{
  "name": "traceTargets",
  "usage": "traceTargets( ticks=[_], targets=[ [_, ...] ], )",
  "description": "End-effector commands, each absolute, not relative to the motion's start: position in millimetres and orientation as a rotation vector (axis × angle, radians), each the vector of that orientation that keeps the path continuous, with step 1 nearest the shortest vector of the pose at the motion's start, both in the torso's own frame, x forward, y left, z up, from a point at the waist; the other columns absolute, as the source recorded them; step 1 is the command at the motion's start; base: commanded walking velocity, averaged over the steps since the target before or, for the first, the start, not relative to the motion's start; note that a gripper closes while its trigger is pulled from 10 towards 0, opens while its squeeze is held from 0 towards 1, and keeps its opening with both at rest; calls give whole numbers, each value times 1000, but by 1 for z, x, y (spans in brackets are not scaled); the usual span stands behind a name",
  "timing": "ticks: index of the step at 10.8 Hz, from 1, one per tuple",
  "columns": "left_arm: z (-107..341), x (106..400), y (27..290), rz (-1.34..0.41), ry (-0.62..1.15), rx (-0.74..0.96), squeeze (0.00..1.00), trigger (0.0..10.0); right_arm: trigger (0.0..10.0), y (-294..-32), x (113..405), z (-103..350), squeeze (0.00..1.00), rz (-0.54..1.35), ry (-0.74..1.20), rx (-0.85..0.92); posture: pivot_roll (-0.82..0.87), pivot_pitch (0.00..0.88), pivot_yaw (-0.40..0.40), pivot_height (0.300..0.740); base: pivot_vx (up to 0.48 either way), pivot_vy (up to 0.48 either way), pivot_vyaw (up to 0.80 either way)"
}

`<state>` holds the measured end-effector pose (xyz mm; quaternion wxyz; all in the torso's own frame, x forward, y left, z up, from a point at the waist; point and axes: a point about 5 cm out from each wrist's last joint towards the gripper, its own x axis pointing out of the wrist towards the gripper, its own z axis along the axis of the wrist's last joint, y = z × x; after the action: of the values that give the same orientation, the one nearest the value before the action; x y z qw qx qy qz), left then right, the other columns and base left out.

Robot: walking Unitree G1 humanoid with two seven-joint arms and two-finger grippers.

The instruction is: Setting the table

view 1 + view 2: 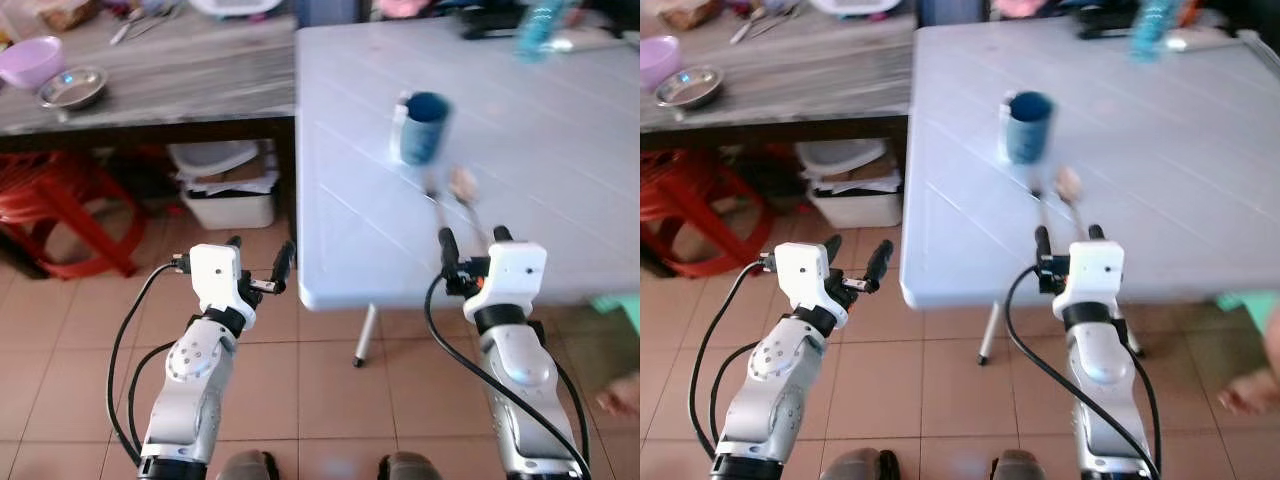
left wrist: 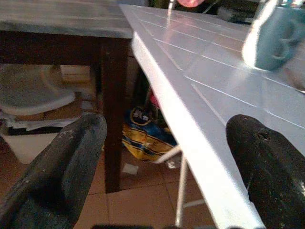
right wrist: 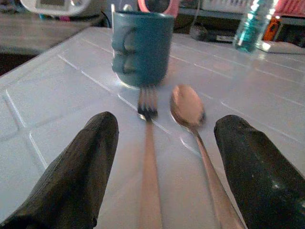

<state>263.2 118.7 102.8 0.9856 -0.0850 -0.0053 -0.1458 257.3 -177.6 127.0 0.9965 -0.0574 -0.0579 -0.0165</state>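
Note:
A blue mug (image 1: 423,127) stands on the pale plastic table (image 1: 560,160). Just nearer than the mug, a fork (image 3: 148,143) and a spoon (image 3: 189,107) lie side by side, pointing toward it. My right gripper (image 1: 472,246) is open over the table's front edge, its two fingers (image 3: 81,171) to either side of the fork and spoon handles without touching them. My left gripper (image 1: 259,258) is open in the air beside the table's left corner, nothing in it.
A wooden table (image 1: 170,80) at the left carries a purple bowl (image 1: 30,60) and a steel bowl (image 1: 73,88). Beneath it are a white bin (image 1: 228,185) and red stool (image 1: 60,205). A water bottle (image 1: 540,28) stands at the far edge.

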Motion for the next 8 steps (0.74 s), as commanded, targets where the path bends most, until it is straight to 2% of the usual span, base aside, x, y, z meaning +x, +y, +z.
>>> traceTargets(
  ticks=[1, 8],
  targets=[
    [103, 262, 119, -289, -13, -170, 0, 10000, 10000, -181, 255, 124, 0, -46, -99, -114, -57, 112, 51, 740, 311, 0, 0],
    [98, 252, 127, -276, 14, -162, 0, 10000, 10000, -195, 262, 127, 0, -97, -83, -142, -39, 139, 58, 740, 0, 0, 0]
  ],
)
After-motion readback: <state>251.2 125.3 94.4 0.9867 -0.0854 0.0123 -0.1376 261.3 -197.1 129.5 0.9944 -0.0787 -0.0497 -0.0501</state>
